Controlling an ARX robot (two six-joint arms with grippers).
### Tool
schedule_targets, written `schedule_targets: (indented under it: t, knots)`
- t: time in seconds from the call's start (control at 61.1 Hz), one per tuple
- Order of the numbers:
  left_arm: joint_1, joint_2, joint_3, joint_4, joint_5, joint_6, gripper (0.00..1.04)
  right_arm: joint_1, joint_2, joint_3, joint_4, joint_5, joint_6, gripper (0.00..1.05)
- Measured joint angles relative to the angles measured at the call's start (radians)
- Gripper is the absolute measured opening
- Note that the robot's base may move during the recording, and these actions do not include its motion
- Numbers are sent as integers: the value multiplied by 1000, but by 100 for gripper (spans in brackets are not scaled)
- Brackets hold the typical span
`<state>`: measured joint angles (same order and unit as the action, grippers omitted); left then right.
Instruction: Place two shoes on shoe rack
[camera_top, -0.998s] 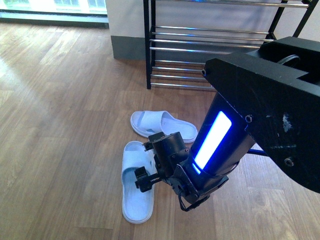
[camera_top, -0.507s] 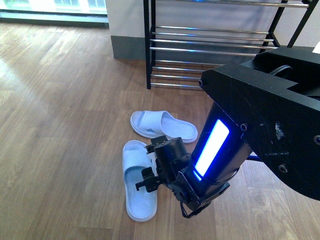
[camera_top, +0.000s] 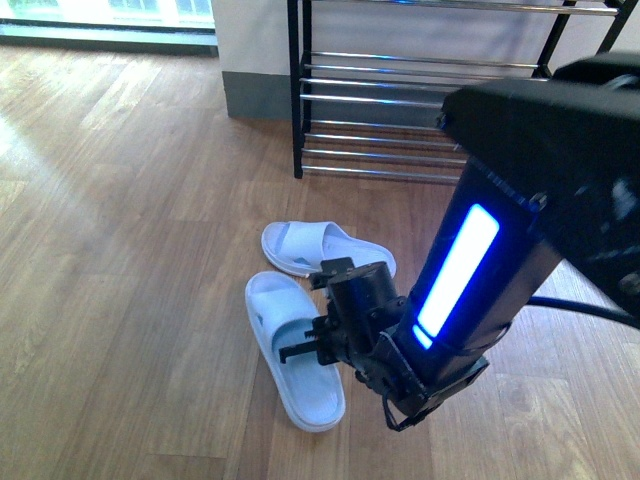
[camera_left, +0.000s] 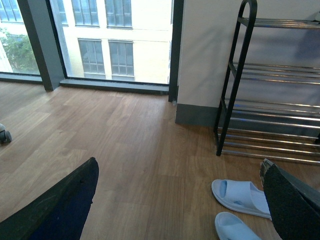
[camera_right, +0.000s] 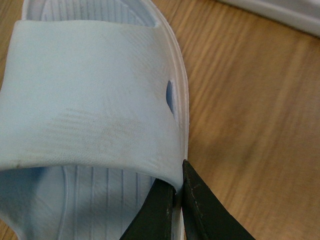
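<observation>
The right pincer (camera_right: 178, 199) gripped the strap edge of the pale blue slide (camera_right: 90, 105). That shallow hold could slip in lifting.

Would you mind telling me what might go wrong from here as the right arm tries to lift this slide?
The right gripper pinches only the strap edge of the near slide, so it may slip out or swing when lifted. The other slide lies close by and could get knocked. The shoe rack shelves are spaced bars; a dangling slide might catch there.
</observation>
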<state>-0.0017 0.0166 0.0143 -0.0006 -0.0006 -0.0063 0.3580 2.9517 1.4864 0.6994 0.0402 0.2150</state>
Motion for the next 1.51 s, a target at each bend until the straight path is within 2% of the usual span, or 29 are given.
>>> schedule_targets:
  t: [0.18, 0.425, 0.654, 0.769, 0.982, 1.505]
  knots:
    - [0, 0, 0, 0, 0, 0, 95, -74, -248, -245, 63, 75, 13, 1]
    - [0, 0, 0, 0, 0, 0, 95, -193, -622, -663, 135, 117, 6, 1]
    - [0, 0, 0, 0, 0, 0, 95, -335, -985, -975, 156, 101, -18, 1]
    - [0, 0, 0, 0, 0, 0, 95, -405, -1220, -1117, 116, 74, -34, 1]
    - [0, 0, 0, 0, 0, 0, 95, -439, -1408, -1196, 52, 44, -32, 1]
    - [0, 0, 0, 0, -2, 0, 95, -438, -1418, -1198, 51, 37, -32, 1]
